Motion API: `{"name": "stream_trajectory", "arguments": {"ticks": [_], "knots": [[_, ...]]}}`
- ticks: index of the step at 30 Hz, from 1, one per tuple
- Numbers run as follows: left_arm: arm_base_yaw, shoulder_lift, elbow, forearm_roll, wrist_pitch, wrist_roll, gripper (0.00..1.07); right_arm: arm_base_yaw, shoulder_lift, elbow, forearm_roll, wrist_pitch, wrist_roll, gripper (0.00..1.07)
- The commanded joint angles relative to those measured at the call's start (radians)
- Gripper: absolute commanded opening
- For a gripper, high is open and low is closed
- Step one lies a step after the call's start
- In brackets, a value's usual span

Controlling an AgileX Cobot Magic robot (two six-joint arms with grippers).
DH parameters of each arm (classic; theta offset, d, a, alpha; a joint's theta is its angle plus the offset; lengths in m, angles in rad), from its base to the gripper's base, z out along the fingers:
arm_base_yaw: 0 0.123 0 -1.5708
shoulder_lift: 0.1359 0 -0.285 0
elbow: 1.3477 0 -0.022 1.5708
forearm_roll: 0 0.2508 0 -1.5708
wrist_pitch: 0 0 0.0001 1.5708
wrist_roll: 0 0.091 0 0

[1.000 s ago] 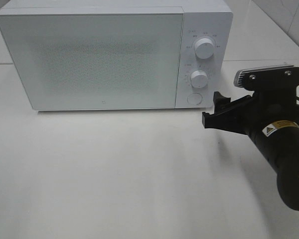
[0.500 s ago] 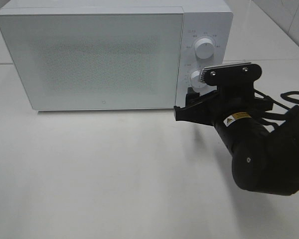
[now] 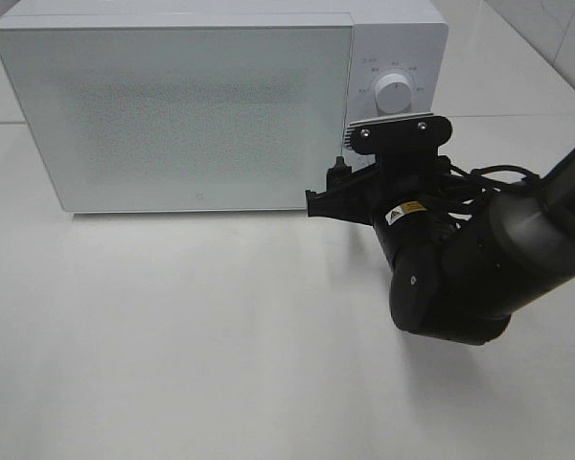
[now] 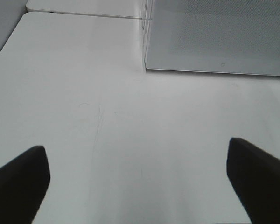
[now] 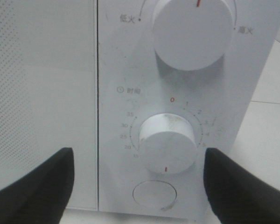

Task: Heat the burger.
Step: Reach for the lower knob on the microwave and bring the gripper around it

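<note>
One white box-shaped microwave oven (image 3: 182, 105) stands at the back of the plain white worktop (image 3: 172, 335), and its single wide door (image 3: 172, 115), speckled grey and opaque, is shut. To the right of the door runs one narrow white control panel (image 5: 112, 70), which carries two round white knobs and one flat round button. The upper knob (image 3: 394, 94) has its red mark at the top. The lower knob (image 5: 168, 144) has its red mark at the bottom and a ring of printed numerals around it. The round button (image 5: 154, 196) sits just below the lower knob. Two grippers are in view, each with two black fingers, so four fingers in all. The right gripper (image 3: 324, 187), on its bulky black arm, is up at the panel and hides the lower knob from the high camera. Its fingers (image 5: 42, 186) are spread wide, one on each side of the lower knob in the wrist view, and they grip nothing; whether their tips touch the panel cannot be told. The left gripper (image 4: 140, 177) hangs over bare worktop, well apart from the oven's front corner. Its fingers (image 4: 21, 179) are also spread wide and hold nothing. Where the burger lies cannot be told, since no view shows it and the shut door lets nothing be seen through it.
</note>
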State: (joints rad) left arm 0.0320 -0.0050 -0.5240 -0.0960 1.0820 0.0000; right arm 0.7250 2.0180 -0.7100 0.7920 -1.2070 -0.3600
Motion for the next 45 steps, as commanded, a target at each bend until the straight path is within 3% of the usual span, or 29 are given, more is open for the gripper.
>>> {"name": "stream_trajectory", "arguments": {"ticks": [1,6,30,45], "knots": [[0.002,-0.022,0.003,-0.006,-0.014,-0.008,0.97,-0.016,0.012,-0.03,0.0,-0.137,-0.008,0.74],[0.002,-0.022,0.003,-0.006,-0.014,-0.008,0.97,-0.037,0.054,-0.085,-0.001,-0.137,-0.002,0.74],[0.002,-0.022,0.003,-0.006,-0.014,-0.008,0.97,-0.116,0.077,-0.105,-0.039,-0.138,0.112,0.74],[0.002,-0.022,0.003,-0.006,-0.014,-0.008,0.97,-0.118,0.098,-0.133,-0.059,-0.15,0.116,0.74]]}}
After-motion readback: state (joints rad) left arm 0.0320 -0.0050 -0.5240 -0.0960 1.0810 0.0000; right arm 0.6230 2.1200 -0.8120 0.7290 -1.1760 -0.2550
